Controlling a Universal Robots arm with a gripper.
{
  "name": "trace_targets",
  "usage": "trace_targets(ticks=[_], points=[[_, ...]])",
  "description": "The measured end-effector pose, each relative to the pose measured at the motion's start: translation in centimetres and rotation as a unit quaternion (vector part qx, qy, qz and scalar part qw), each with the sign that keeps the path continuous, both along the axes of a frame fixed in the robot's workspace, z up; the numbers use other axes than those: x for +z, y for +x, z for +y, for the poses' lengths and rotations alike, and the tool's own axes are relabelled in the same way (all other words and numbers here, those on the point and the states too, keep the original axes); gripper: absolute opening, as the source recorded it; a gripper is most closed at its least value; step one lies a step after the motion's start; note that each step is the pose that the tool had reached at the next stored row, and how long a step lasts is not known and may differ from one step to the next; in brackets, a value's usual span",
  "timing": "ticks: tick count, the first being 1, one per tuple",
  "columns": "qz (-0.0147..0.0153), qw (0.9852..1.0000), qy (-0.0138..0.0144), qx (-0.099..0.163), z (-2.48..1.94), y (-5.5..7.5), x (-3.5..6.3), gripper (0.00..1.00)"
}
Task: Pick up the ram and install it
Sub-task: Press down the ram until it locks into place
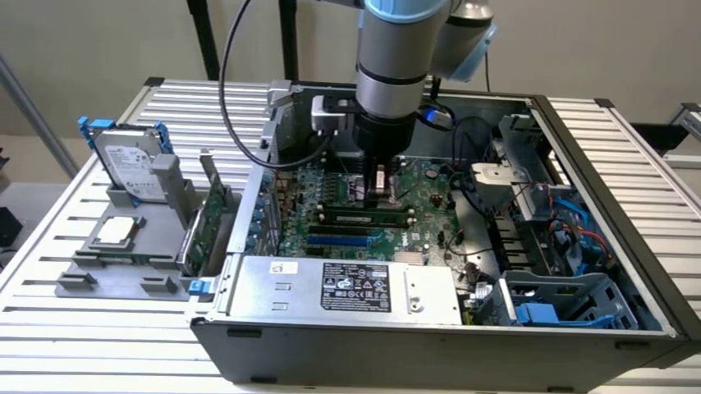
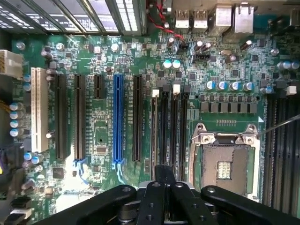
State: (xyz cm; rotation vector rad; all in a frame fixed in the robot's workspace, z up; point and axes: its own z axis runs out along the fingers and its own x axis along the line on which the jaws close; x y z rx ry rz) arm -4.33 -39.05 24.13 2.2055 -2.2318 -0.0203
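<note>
The arm [image 1: 389,74] doesn't hide the gripper [image 1: 378,190] — its jaws can be made out.

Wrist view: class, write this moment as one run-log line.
pincer | low over motherboard | near memory slots | inside computer case

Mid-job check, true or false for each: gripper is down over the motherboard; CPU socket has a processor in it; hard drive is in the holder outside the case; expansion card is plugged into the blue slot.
1. The gripper is down over the motherboard, inside the open case. True.
2. The CPU socket has a processor in it. False: the socket is empty; the processor lies on the grey holder.
3. The hard drive stands in the holder outside the case. True.
4. The expansion card is plugged into the blue slot. False: the slot is empty; the card stands in the holder.
</note>
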Motion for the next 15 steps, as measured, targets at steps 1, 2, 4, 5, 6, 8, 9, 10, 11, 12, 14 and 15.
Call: trace_targets(ticks=[1,2,4,5,6,8,9,10,11,12,14,15], points=[[0.0000,1.0000,0.0001,0.000,0.00,0.00,0.26,0.00],[0.0000,1.0000,0.0000,0.000,0.00,0.00,0.50,0.00],[0.0000,1.0000,-0.0001,0.000,0.00,0.00,0.83,0.00],[0.0000,1.0000,0.0000,0.000,0.00,0.00,0.91,0.00],[0.0000,1.0000,0.0001,0.000,0.00,0.00,0.94,0.00],[-0.0001,1.0000,0.0001,0.000,0.00,0.00,0.94,0.00],[0.0000,1.0000,0.0001,0.000,0.00,0.00,0.94,0.00],[0.0000,1.0000,0.0000,0.000,0.00,0.00,0.95,0.00],[0.0000,1.0000,0.0000,0.000,0.00,0.00,0.95,0.00],[0.0000,1.0000,0.0000,0.000,0.00,0.00,0.95,0.00],[0.0000,1.0000,0.0000,0.000,0.00,0.00,0.95,0.00],[0.0000,1.0000,0.0000,0.000,0.00,0.00,0.95,0.00]])
